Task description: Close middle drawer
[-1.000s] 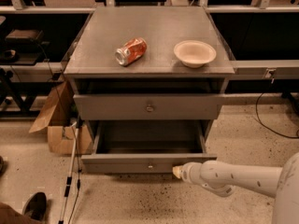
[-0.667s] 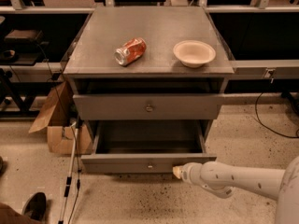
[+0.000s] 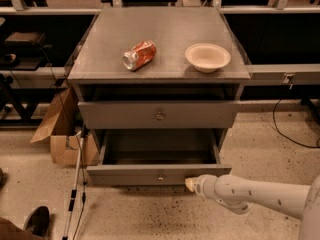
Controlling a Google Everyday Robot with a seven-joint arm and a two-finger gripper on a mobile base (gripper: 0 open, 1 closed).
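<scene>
The middle drawer [image 3: 158, 174] is pulled out from the grey cabinet. Its deep tray [image 3: 159, 146] is open and looks empty, and its flat front has a small round knob [image 3: 160, 176]. My gripper [image 3: 191, 184] sits at the end of the white arm [image 3: 255, 194], which comes in from the lower right. The gripper is right at the front's lower right part, to the right of the knob. The drawer above [image 3: 159, 115] is closed.
A crushed red can [image 3: 139, 55] and a beige bowl [image 3: 207, 57] lie on the cabinet top [image 3: 165, 29]. A cardboard box [image 3: 62, 134] and a white cane [image 3: 73, 189] stand left of the cabinet. A shoe [image 3: 36, 220] is at the lower left. A cable [image 3: 290, 129] runs on the floor at right.
</scene>
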